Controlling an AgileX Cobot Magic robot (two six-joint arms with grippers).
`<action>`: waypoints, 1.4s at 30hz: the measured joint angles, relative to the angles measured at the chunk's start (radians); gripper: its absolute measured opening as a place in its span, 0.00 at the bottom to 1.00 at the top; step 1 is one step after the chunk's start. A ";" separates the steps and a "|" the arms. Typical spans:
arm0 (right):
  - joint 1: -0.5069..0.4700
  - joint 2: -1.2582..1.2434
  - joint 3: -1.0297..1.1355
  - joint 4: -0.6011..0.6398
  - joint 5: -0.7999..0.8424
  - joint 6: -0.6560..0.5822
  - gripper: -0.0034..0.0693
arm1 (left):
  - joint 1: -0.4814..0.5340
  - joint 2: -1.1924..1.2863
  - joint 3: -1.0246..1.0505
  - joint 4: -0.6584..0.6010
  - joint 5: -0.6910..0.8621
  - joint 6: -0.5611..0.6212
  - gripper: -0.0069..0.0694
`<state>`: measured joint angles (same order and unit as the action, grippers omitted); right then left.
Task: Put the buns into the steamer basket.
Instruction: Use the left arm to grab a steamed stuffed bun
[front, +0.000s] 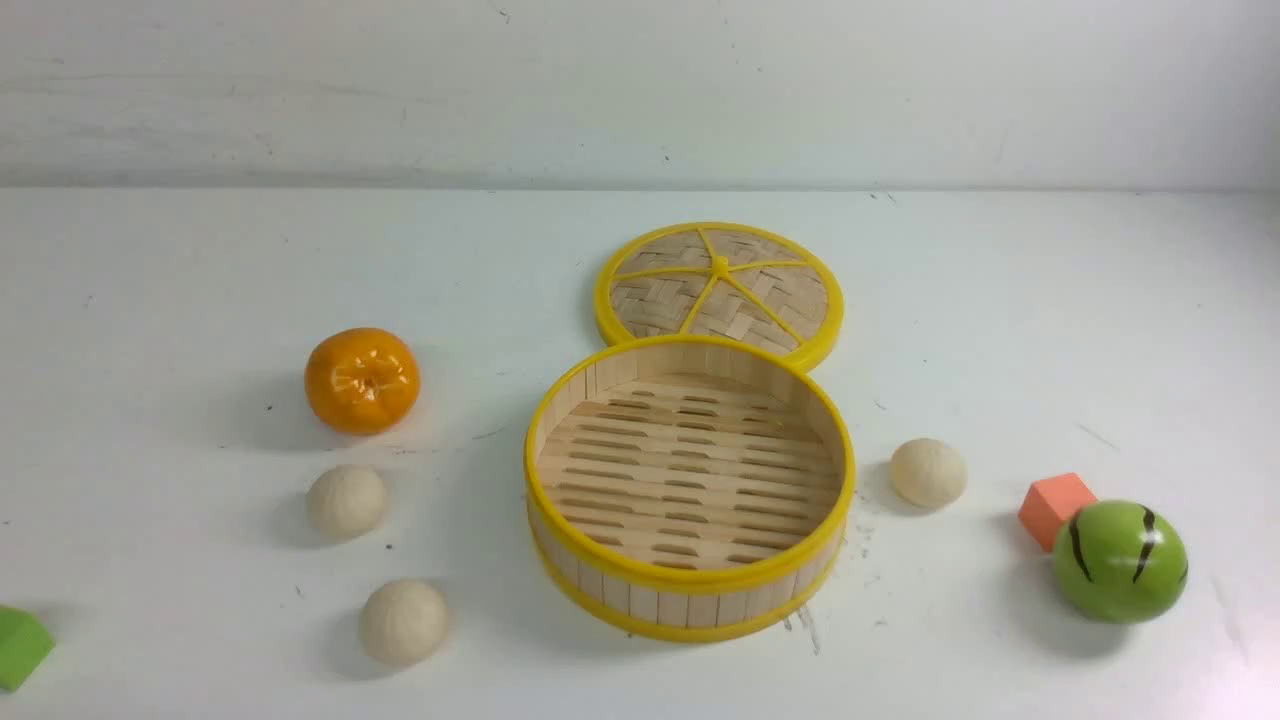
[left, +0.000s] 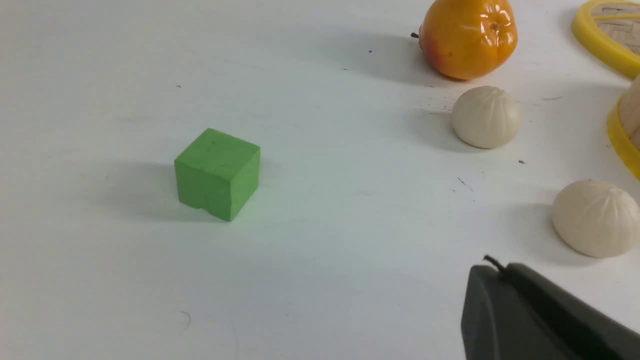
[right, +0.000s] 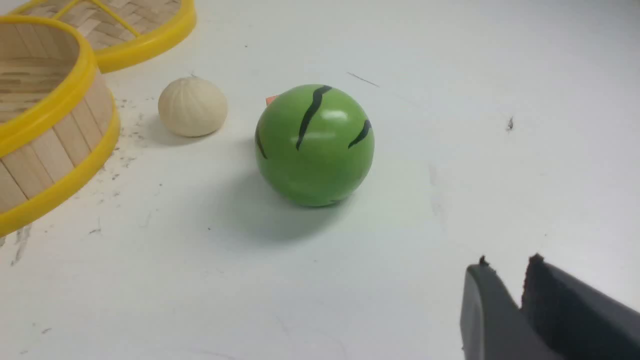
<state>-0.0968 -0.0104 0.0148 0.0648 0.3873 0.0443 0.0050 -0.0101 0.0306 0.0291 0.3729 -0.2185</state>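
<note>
bamboo steamer basket (front: 690, 600) mouth up; 3 buns (front: 346, 501) (front: 403, 621) (front: 928, 472) outside, pleats up

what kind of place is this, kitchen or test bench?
Probably a robot test bench: a bare, scuffed white tabletop against a plain white wall, with toy props like cream-white pleated buns and a small green cube.

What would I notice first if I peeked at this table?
The big steamer basket with yellow rims sits empty in the middle, its woven lid flat just behind it. A shiny apple glows to its left and a green striped ball to its right, with three pale buns lying around the basket.
</note>
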 joint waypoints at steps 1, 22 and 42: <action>0.000 0.000 0.000 0.000 0.000 0.000 0.22 | 0.000 0.000 0.000 0.000 0.000 0.000 0.08; 0.000 0.000 0.000 0.000 0.000 0.000 0.25 | 0.000 0.000 0.000 -0.020 0.000 -0.010 0.09; 0.000 0.000 0.000 0.000 0.000 0.000 0.28 | 0.000 0.000 -0.029 -0.867 -0.035 -0.456 0.12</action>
<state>-0.0968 -0.0104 0.0148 0.0648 0.3873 0.0443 0.0050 -0.0101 0.0013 -0.8376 0.3375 -0.6746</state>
